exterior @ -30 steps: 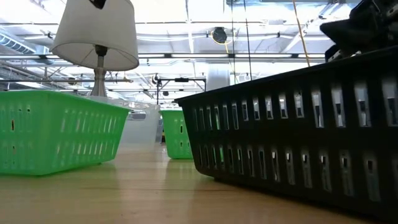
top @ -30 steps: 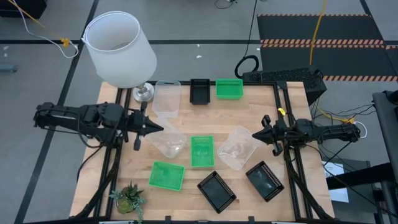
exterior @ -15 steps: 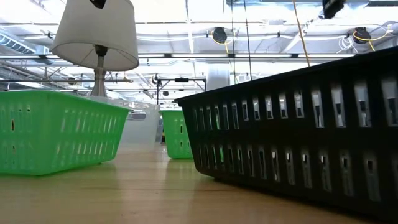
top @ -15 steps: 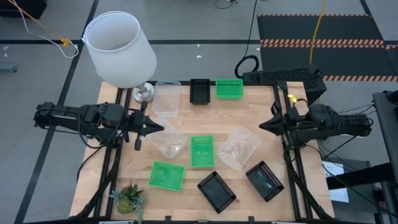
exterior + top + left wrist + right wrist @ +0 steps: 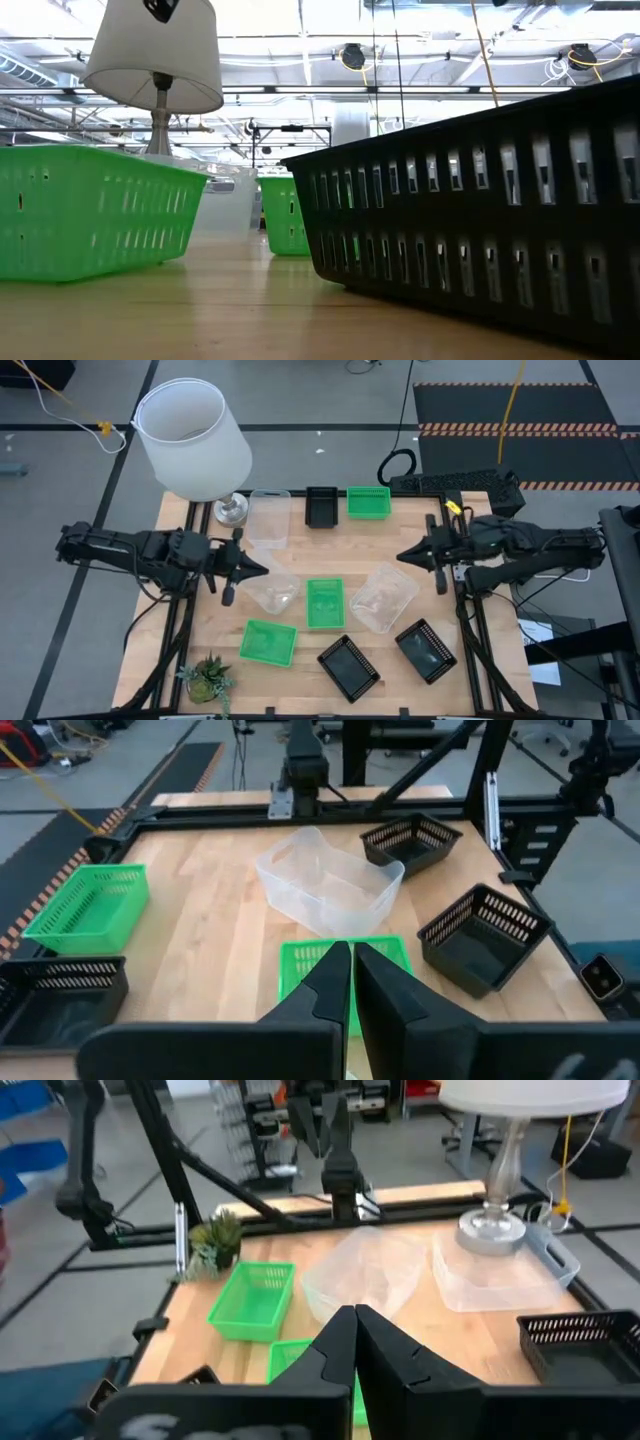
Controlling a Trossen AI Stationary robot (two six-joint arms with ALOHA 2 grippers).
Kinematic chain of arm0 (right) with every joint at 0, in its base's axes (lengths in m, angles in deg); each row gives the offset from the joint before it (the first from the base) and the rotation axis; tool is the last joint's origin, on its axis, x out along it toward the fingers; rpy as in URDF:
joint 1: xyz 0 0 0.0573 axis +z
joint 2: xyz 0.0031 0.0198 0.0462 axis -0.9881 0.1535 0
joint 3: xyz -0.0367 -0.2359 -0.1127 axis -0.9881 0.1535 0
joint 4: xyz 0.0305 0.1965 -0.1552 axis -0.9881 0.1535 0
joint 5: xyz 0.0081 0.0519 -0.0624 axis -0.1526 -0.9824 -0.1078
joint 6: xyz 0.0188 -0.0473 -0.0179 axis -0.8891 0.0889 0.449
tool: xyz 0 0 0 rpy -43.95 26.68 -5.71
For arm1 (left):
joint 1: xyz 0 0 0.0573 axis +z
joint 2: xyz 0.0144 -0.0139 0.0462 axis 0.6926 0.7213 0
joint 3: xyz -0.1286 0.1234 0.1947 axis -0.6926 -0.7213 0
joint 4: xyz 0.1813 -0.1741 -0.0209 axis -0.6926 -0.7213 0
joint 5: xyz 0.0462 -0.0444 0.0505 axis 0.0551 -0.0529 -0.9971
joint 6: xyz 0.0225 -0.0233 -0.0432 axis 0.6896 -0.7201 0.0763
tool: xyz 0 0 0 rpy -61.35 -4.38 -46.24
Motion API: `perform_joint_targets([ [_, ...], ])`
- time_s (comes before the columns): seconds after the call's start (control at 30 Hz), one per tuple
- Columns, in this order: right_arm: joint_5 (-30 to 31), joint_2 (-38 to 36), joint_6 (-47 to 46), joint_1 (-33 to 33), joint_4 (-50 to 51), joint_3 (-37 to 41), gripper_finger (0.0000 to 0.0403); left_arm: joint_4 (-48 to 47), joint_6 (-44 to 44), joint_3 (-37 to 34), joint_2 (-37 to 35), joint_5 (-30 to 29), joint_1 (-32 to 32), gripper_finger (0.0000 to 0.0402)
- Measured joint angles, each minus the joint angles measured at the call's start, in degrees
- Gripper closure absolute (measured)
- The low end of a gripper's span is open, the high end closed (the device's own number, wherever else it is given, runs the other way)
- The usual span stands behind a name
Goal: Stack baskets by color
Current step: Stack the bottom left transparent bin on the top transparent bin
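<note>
Baskets (image 5: 324, 603) lie scattered singly over the table (image 5: 300, 545), none stacked. Left gripper (image 5: 262, 569) and right gripper (image 5: 402, 557) hover at opposite edges, fingers closed, empty. Step: approach. Next move likely needs one gripper opened over a basket rim.

nine baskets on the table, none stacked. far edge: clear basket (image 5: 268, 516), black basket (image 5: 321, 506), green basket (image 5: 368, 502), side by side. middle: clear basket (image 5: 271, 592), green basket (image 5: 324, 603), clear tilted basket (image 5: 384, 598). near edge: green basket (image 5: 268, 642), two black baskets (image 5: 348, 666) (image 5: 426, 650), skewed.
</note>
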Motion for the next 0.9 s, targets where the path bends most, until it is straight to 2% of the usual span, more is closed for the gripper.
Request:
perform_joint_targets([
  [0.2, -0.22, 4.14, 1.77, 0.0, -0.42, -0.22, 0.0401, -1.18, -3.69, 0.0, 2.86, -5.9, -3.33, 0.038],
  [0.43, -0.26, 7.36, 1.09, 0.0, -3.68, 2.72, 0.0401, -1.21, -5.72, 0.0, 6.32, -9.26, -8.3, 0.038],
  [0.63, -0.26, 7.53, 2.77, 0.0, -8.1, 9.64, 0.0401, -0.67, -9.53, 0.0, 15.78, -10.37, -15.12, 0.0376],
  [0.73, 0.01, 7.54, 5.17, -0.07, -10.9, 13.23, 0.0401, 1.53, -12.75, 0.0, 21.23, -11.67, -17.65, 0.0353],
  [0.9, 1.93, 7.57, 6.67, -1.0, -13.28, 16.38, 0.0401, 1.23, -21.17, 0.0, 27.84, -18.27, -19.76, 0.028],
])
